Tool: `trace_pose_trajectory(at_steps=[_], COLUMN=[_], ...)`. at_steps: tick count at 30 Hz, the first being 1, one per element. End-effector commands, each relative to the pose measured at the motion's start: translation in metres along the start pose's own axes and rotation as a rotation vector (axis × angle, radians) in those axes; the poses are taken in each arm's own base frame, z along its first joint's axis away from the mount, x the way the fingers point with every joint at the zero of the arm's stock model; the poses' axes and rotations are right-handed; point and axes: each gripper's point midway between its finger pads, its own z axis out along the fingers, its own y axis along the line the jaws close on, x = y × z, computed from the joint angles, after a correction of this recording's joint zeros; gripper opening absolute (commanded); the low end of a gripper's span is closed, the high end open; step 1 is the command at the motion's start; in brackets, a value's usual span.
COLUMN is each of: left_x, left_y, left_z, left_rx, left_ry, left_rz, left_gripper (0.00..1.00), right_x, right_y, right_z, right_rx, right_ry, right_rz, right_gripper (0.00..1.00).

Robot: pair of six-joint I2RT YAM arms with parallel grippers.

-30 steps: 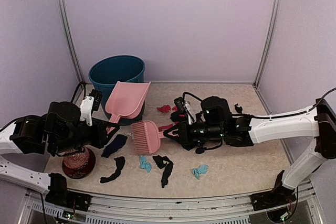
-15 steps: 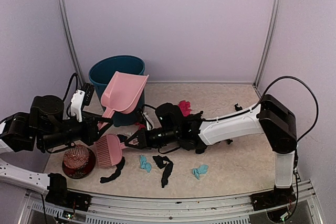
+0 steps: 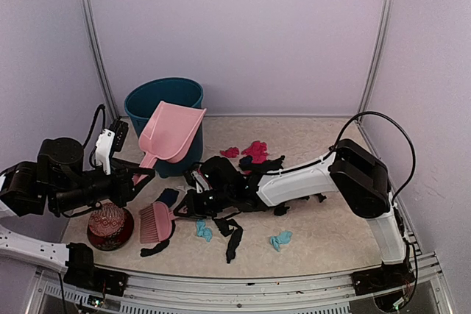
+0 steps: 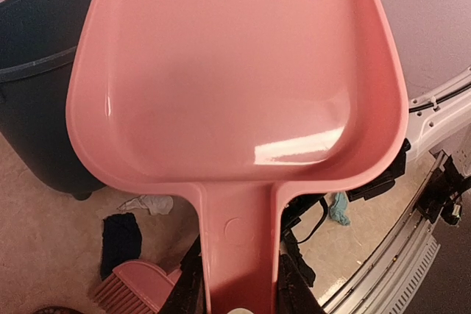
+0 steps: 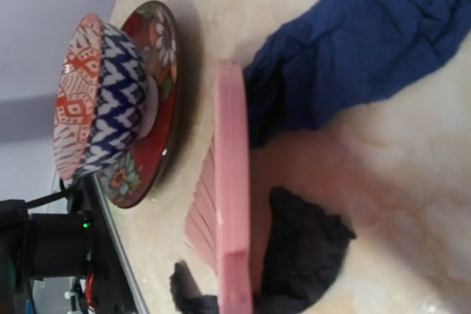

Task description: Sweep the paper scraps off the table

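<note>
From above, the dustpan is seen pinched by its handle in the left claw. It is raised off the bench, ahead of that claw and against the teal bucket. The brush is pinched by its handle in the right claw, with its bristles lowered to the bench. The paper scraps are scattered around that claw.

At the left wrist, the pan is shown empty, its handle clamped between the fingers. A white scrap is seen below it.

At the right wrist, no fingers are shown. The brush stands between a blue scrap and a black scrap, with a patterned bowl just beyond.

Gathering is judged to be in hand. Next, the pan's lip should be lowered onto the bench and the scraps drawn into it, away from the bowl.
</note>
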Motion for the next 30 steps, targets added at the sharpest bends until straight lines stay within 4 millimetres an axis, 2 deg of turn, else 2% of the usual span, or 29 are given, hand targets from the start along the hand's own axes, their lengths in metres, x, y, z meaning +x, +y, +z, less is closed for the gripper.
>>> trace_pose_trajectory(at_steps=[1,7,14,19,25,28,30], left_x=[-0.008,-0.007,-0.007,-0.008,-0.010,-0.010,-0.010], left_y=[-0.001,-0.002,-0.006,-0.011,-0.012,-0.011,-0.012], left_z=[-0.005,-0.003,0.004,0.008,0.013,0.016,0.018], left_rx=[0.017,0.015,0.018,0.026,0.020,0.025,0.037], left_ry=[-0.038,-0.036,-0.034,-0.034,-0.037,-0.034,-0.034], left_rz=[0.000,0.006,0.021,0.033,0.045,0.038,0.030], left_gripper=[0.00,0.00,0.00,0.00,0.00,0.00,0.00], right_x=[0.000,-0.012,-0.029,-0.042,-0.057,-0.067,-0.076], right_y=[-0.050,-0.100,-0.157,-0.184,-0.193,-0.183,-0.166], right_z=[-0.011,-0.058,-0.132,-0.183,-0.242,-0.266,-0.279], right_rx=[0.158,0.292,0.461,0.557,0.647,0.674,0.661], right_ry=[-0.012,-0.079,-0.183,-0.263,-0.358,-0.404,-0.434], right_rz=[0.022,0.061,0.103,0.126,0.121,0.092,0.067], right_gripper=[0.00,0.00,0.00,0.00,0.00,0.00,0.00])
